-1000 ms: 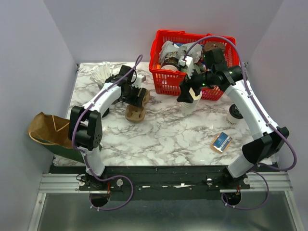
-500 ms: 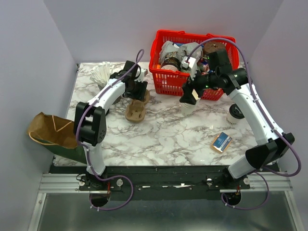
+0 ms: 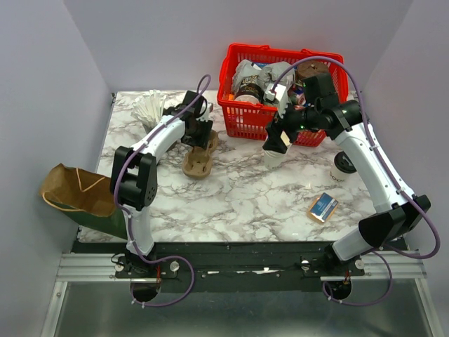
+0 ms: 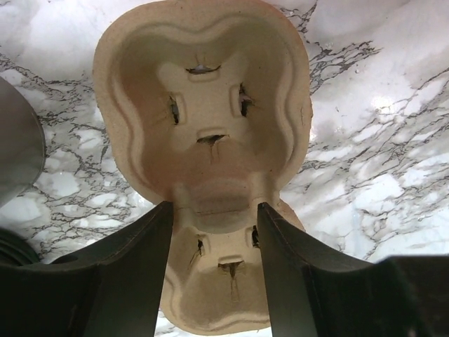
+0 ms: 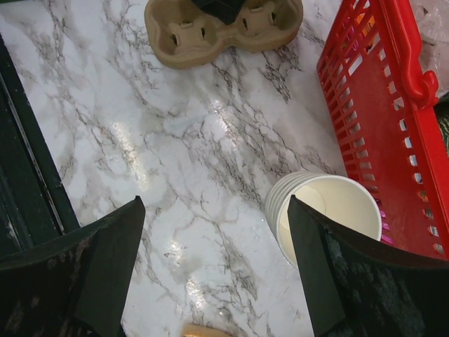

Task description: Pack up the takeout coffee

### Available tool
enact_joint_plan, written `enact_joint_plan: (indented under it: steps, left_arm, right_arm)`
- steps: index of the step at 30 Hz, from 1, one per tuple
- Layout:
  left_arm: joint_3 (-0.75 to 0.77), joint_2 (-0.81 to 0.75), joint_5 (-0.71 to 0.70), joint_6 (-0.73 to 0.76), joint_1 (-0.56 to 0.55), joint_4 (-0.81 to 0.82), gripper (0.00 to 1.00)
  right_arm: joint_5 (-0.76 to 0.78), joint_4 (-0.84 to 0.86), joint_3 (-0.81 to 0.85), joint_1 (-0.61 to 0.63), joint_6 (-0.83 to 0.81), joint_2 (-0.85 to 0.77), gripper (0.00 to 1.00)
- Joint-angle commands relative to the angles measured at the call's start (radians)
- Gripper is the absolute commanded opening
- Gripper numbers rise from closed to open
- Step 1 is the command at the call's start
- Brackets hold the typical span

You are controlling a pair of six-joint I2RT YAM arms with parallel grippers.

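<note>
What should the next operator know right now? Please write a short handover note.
Left pincer: straddles the narrow middle of the cup carrier on the table; grip not clear.
Right pincer: open, empty, above the stack of paper cups beside the red basket.
Lidded cup stands near the table's right edge; paper bag is at the left.
Done: nothing packed yet.
To do: probably cups into carrier, carrier into bag.

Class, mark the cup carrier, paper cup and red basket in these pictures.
cup carrier (image 4: pixel 203 119), left wrist view, floor of the upper pocket.
paper cup (image 5: pixel 330 210), right wrist view, inside wall.
red basket (image 3: pixel 245 125), top view, front wall.
</note>
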Motion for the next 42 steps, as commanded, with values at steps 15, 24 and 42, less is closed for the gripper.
enact_joint_plan:
  steps: [15,24,42]
  left_arm:
    - [0.007,0.035,-0.006,-0.017,-0.018,-0.005,0.57]
    - [-0.002,0.034,-0.038,-0.017,-0.018,-0.016,0.55]
    - [-0.013,0.046,-0.050,-0.034,-0.018,-0.024,0.44]
  right_arm:
    - [0.022,-0.006,-0.010,0.006,-0.024,-0.007,0.92]
    - [0.019,-0.006,0.000,0.006,-0.024,-0.001,0.92]
    - [0.024,-0.007,-0.012,0.006,-0.030,-0.012,0.92]
